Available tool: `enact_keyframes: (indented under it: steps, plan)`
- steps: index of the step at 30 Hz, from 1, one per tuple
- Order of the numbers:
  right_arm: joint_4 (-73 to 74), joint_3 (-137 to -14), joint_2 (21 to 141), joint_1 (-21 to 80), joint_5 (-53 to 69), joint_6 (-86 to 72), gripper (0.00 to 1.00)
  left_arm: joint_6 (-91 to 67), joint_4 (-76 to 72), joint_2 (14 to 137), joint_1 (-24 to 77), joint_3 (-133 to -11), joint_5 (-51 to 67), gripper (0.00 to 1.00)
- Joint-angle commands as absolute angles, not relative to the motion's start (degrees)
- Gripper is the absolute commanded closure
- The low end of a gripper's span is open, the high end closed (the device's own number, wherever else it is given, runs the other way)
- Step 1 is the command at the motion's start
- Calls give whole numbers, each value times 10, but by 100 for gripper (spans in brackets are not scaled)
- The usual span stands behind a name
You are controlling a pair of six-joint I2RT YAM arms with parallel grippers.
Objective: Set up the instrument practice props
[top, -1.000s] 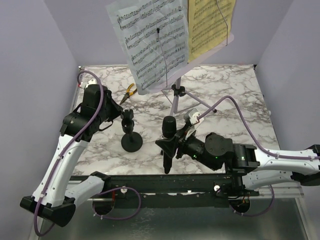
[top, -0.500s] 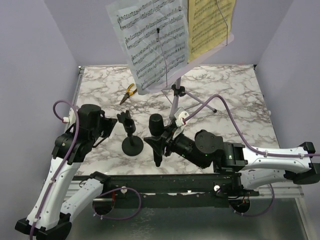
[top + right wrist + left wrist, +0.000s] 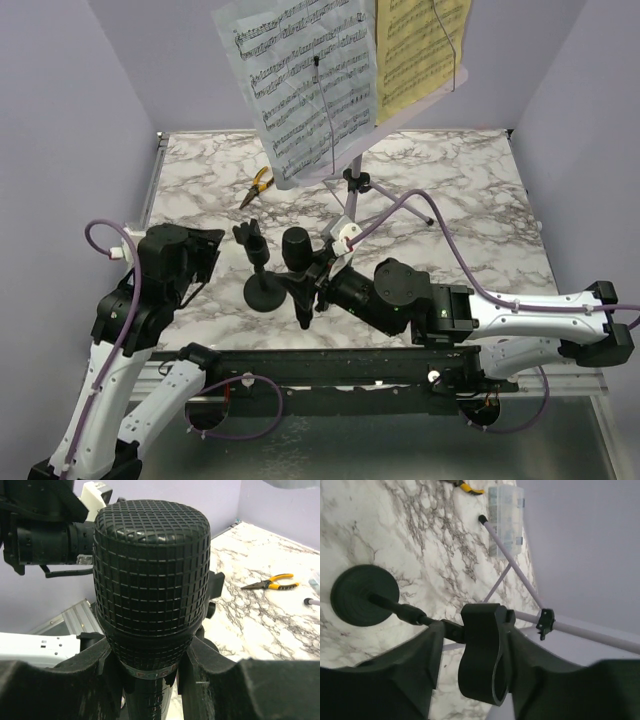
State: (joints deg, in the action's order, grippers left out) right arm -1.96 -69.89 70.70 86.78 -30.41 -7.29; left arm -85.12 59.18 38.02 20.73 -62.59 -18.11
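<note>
R gripper was clamped on black mic below its head; L gripper fingers were short of mic-stand clip, with a gap between.

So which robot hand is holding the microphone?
The right gripper: it is clamped around the black microphone. The left gripper is open and only faces the clip of the short mic stand.

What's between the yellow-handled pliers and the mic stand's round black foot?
Only bare marble tabletop lies between the yellow-handled pliers and the mic stand's round black foot, as the left wrist view shows.
</note>
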Motion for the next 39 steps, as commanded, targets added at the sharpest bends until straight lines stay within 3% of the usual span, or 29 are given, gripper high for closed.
enact_keyframes:
  steps: [1,6,11,18,24,29,31,33,39]
  plan:
    - [-32,-740,725,867,-282,-50,100,-624,499,341,207,-613,-169,36]
    - [-25,-772,743,867,-274,-24,100,-315,398,303,207,-588,-53,13]
    - [-9,-800,758,867,-261,-11,100,-181,350,280,208,-541,-87,1]
    - [-1,-782,744,867,-247,-20,100,-107,340,307,208,-556,157,1]
    - [20,-753,712,867,-254,-44,100,-140,363,325,208,-598,112,3]
    - [25,-745,690,867,-254,-58,100,-196,461,403,208,-671,74,17]
    - [28,-742,682,866,-254,-63,100,-238,505,424,209,-699,36,30]
    - [29,-735,674,866,-256,-68,100,-282,539,430,208,-714,17,36]
    - [27,-720,658,867,-263,-77,100,-394,584,403,208,-708,61,33]
